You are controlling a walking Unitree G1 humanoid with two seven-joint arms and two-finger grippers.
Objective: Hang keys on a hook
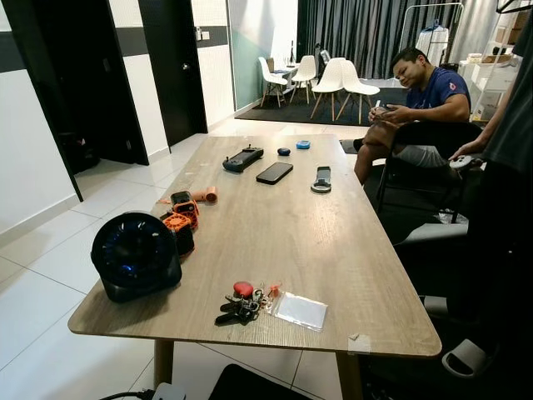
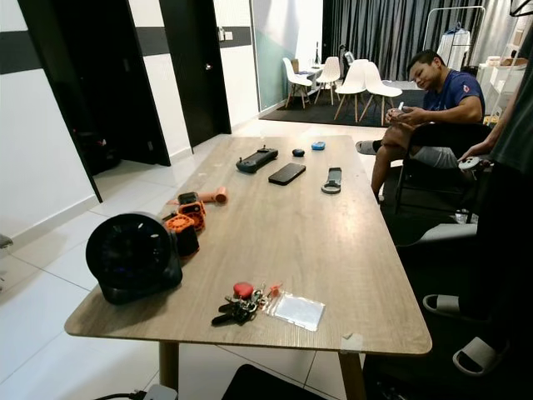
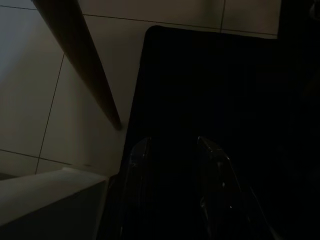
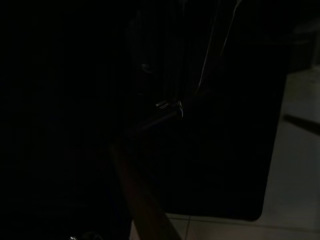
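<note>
I see the bunch of dark keys with a red fob (image 1: pixel 241 304) near the wooden table's (image 1: pixel 333 250) front edge; my left gripper's (image 3: pixel 172 150) fingers hang apart below. A clumsy grab could knock them off.

Eye views bright, evenly lit and sharp; both wrist views very dark

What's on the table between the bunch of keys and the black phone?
Nothing. In the left eye view, bare wood tabletop runs from the keys with the red fob to the flat black phone.
</note>
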